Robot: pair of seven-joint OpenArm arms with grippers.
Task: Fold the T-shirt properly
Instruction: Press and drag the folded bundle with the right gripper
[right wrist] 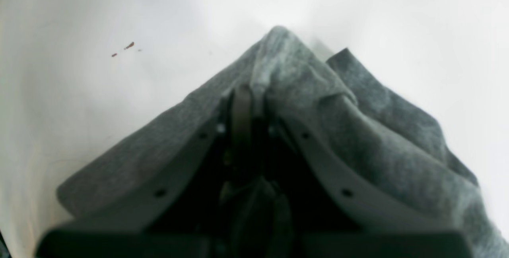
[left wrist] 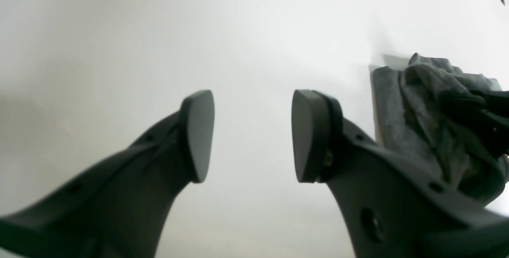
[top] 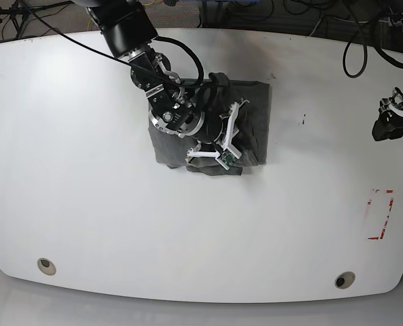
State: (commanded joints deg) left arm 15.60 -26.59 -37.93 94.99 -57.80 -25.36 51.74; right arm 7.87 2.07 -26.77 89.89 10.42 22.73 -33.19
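The dark grey T-shirt (top: 255,102) lies as a bunched, partly folded bundle at the middle back of the white table (top: 85,170). The right arm (top: 177,115) reaches over it from the back left. In the right wrist view my right gripper (right wrist: 243,105) is shut on a raised peak of the T-shirt (right wrist: 310,103), and both fingers show in front of the cloth. My left gripper (left wrist: 252,136) is open and empty above bare table, with the T-shirt (left wrist: 421,115) off to its right. In the base view the left arm (top: 390,119) sits at the far right edge, well apart from the cloth.
A red tape outline (top: 380,214) marks the table's right side. Two round holes (top: 46,265) (top: 344,279) sit near the front edge. Cables lie beyond the back edge. Small brown specks (right wrist: 127,46) dot the table.
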